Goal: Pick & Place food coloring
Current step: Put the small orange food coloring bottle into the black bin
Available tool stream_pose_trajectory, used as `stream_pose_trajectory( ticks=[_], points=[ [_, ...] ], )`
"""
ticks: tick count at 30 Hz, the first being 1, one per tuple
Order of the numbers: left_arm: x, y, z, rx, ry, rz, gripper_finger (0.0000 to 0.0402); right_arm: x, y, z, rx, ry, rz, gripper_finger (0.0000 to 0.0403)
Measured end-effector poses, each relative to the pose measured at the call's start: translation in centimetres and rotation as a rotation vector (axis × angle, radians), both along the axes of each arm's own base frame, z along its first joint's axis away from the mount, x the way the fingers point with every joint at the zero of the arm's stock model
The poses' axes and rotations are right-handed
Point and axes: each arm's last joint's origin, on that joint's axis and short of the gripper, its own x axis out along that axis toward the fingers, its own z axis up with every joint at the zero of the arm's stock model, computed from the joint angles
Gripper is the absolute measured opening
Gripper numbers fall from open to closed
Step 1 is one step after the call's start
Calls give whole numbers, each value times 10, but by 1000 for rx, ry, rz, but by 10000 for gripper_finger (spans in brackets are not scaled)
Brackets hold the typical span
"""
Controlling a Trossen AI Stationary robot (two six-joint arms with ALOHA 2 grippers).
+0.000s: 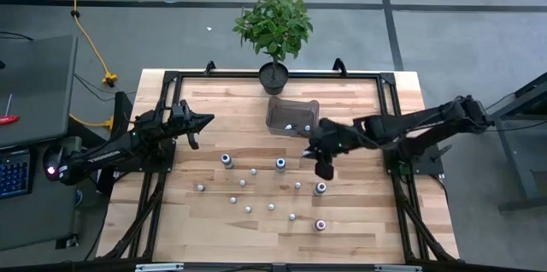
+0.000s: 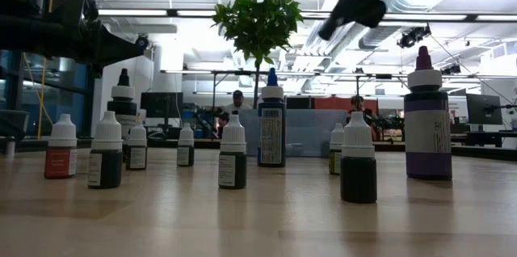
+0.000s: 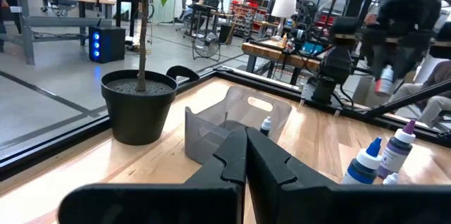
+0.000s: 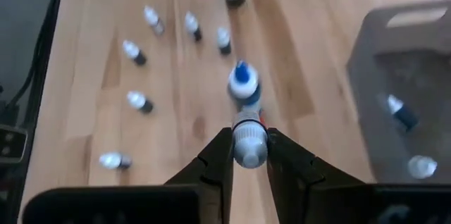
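Observation:
Several tiny food coloring bottles (image 1: 256,191) stand on their bases on the wooden table, among them a red one with a white cap (image 1: 320,224). Two more lie in the clear bin (image 1: 292,115). My right gripper (image 1: 323,166) hangs over the table's middle right, just near of the bin, shut on one small whitish bottle (image 4: 250,143). My left gripper (image 1: 205,121) is shut on nothing and waits level at the table's left side. My right gripper pinches the small whitish bottle by its two sides (image 4: 249,150) between its two fingers. The fingers slant downward from the table's right side. The bottle is lifted clear, high above the standing bottles, and shows below the fingers in the left wrist view (image 3: 385,79).
A potted plant (image 1: 273,28) stands at the table's far edge, just behind the bin. A black frame (image 1: 171,79) runs round the tabletop. A tall purple-capped bottle (image 2: 426,115) and a blue-capped one (image 2: 272,124) rise above the small ones.

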Motion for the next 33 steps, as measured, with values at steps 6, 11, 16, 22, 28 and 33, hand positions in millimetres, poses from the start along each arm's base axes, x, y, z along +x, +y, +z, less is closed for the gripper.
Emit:
stream_pose_trajectory(
  ticks=[6,11,16,22,28,33],
  points=[
    [0,0,0,0,0,0,0,4,-34,2,-58,-32,-19,61],
    [0,0,0,0,0,0,0,3,-64,3,-84,-43,-67,64],
    [0,0,0,0,0,0,0,2,-85,9,-99,-53,-89,64],
    [0,0,0,0,0,0,0,15,-107,38,-166,-30,-87,61],
    [0,0,0,0,0,0,0,37,-135,50,-165,140,-106,64],
    [0,0,0,0,0,0,0,51,-160,45,-104,306,-157,63]
  ],
)
